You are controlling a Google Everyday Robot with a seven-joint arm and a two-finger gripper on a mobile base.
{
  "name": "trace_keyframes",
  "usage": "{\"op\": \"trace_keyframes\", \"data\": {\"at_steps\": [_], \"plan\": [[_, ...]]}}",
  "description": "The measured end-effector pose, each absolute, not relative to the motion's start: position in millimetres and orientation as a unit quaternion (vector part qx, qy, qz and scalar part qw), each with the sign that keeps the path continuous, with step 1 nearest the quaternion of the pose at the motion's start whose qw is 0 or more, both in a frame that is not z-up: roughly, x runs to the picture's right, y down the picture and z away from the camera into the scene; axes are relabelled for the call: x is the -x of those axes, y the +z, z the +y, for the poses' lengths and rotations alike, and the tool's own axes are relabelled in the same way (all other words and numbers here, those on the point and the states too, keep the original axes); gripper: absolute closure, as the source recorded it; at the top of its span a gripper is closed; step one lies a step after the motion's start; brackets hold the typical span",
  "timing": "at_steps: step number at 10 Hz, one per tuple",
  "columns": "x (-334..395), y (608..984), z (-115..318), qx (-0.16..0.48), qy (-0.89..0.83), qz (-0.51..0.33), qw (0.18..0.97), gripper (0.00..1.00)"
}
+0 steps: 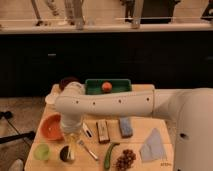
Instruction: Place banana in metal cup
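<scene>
My gripper [72, 140] points down at the table's front left, below the thick white arm [110, 105] that reaches in from the right. It is shut on the banana [74, 148], a small pale-yellow piece hanging from the fingers. The banana's lower end is at the right rim of the metal cup [64, 155], a small round steel cup with a dark inside. I cannot tell whether the banana touches the cup.
A light-green cup [42, 151] stands left of the metal cup and an orange bowl [51, 128] behind it. A fork [88, 149], a green cucumber [110, 152], a brown bar [102, 131], a blue sponge [125, 126] and a grey cloth [152, 147] lie to the right. A green tray [95, 84] sits at the back.
</scene>
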State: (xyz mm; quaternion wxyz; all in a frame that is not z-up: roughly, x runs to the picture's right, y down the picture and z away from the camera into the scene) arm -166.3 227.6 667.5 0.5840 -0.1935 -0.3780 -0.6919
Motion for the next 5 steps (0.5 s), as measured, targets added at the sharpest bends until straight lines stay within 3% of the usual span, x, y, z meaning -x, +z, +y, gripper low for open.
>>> {"op": "trace_keyframes", "data": {"at_steps": [5], "plan": [[195, 664, 242, 0.187, -0.709, -0.386, 0.56, 1.0]]}}
